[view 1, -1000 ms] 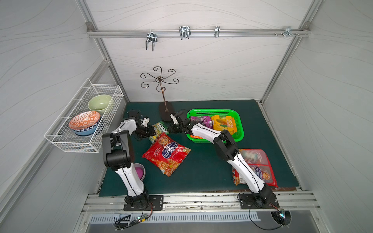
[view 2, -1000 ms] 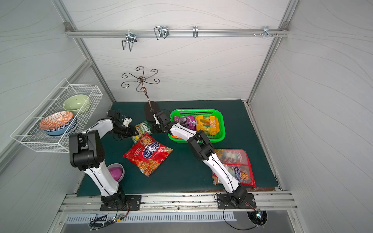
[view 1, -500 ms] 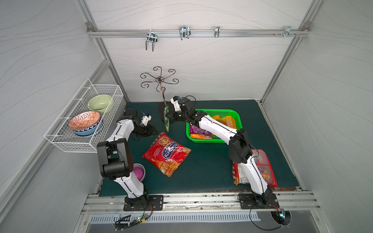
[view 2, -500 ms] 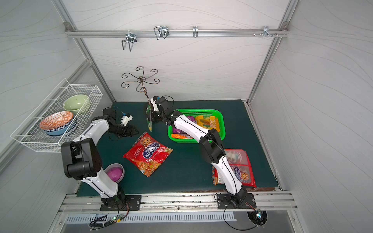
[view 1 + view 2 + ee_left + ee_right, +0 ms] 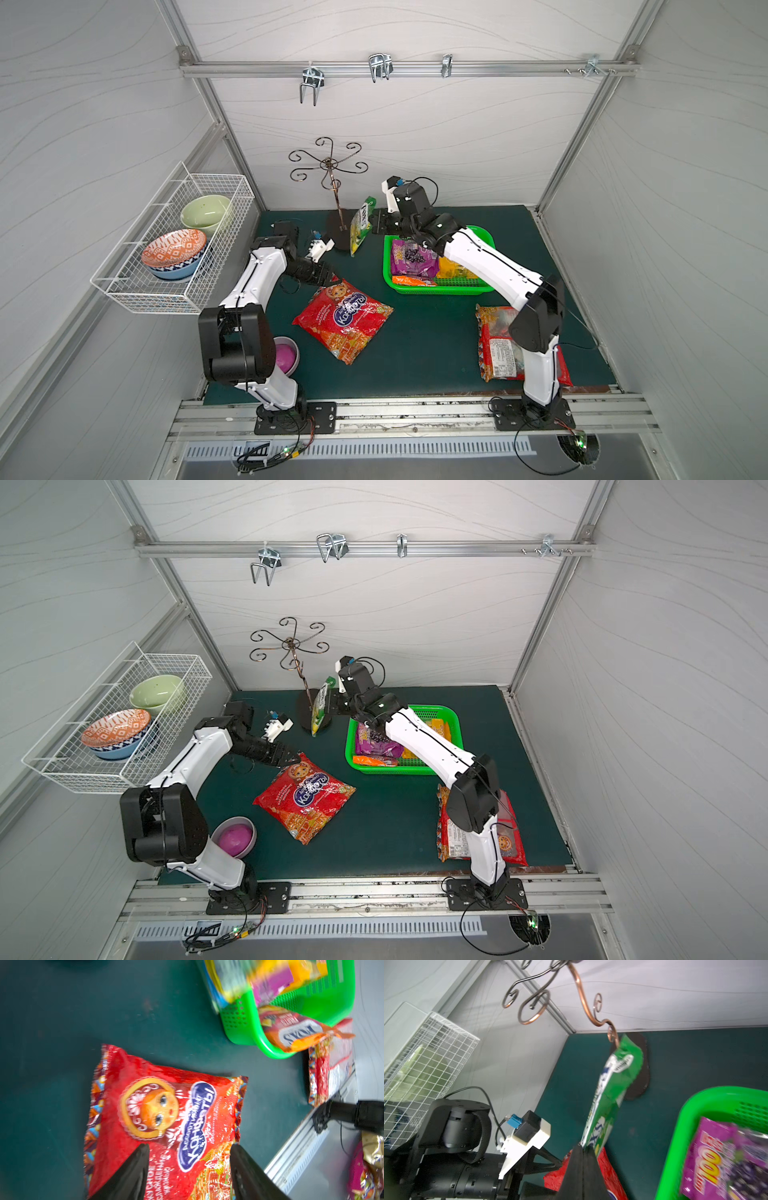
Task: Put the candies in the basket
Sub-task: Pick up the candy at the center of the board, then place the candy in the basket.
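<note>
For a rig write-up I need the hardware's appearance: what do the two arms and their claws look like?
The left arm and right arm have smooth white shells between bulky black joints, on black base plates. The left claw and right claw have black tapered fingers. Each wrist carries a white bracket with a blue connector and thin looping black cables.

Items I cannot see whole from here:

1. Second red bag (image 5: 497,353), lower right of the frame in both top views. Its middle is hidden under the right arm (image 5: 490,257).
2. Yellow bag (image 5: 453,269) in the basket (image 5: 440,289). Partly covered by that same arm.
3. Bowl with a purple inside (image 5: 286,357), lower left in a top view. Partly behind the left arm (image 5: 237,345).
4. Green-yellow bag (image 5: 230,980), left wrist view. Smeared, cut by the frame edge, print unreadable.
5. Purple bag (image 5: 724,1159), right wrist view. Blurred and cut off.
</note>
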Controlling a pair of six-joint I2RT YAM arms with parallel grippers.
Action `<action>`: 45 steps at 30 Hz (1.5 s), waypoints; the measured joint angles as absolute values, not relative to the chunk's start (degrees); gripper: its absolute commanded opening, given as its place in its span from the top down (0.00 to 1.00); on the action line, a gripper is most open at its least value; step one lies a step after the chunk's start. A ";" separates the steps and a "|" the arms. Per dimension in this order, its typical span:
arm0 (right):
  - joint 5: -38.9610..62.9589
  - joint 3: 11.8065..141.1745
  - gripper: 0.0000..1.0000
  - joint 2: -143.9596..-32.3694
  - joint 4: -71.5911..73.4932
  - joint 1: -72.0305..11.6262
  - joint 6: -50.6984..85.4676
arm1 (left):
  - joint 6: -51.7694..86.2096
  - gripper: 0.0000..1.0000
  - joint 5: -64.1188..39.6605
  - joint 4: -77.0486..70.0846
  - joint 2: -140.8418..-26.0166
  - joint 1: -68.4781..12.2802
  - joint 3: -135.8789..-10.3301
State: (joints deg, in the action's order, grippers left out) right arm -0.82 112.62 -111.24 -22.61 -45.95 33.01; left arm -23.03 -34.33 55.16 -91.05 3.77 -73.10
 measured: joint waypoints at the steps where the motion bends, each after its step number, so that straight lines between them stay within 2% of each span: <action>1: -1.67 111.50 1.00 -109.49 -23.57 -45.23 33.04 | -23.27 0.35 -34.30 55.33 -90.85 2.96 -73.10; 13: -11.62 95.42 1.00 -85.91 -32.77 -34.15 37.63 | -24.53 0.35 -34.13 55.77 -90.56 0.69 -73.12; 19: -17.72 83.64 1.00 -78.48 -34.89 -32.97 40.32 | -24.69 0.35 -33.17 55.64 -90.56 0.67 -73.10; 25: -21.78 72.47 1.00 -77.58 -34.57 -32.97 43.16 | -24.71 0.35 -31.66 55.55 -90.56 0.62 -72.93; 36: -27.92 68.88 1.00 -76.84 -36.51 -34.41 54.63 | -24.69 0.36 -30.83 55.55 -90.56 0.62 -72.40; 45: -41.36 68.01 1.00 -76.29 -39.07 -45.32 69.80 | -24.69 0.36 -30.85 55.53 -90.56 0.62 -72.40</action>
State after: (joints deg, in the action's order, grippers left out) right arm -41.36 68.01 -76.29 -39.07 -45.32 69.80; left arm -24.69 -30.85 55.53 -90.56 0.62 -72.40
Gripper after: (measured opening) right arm 0.044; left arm 0.638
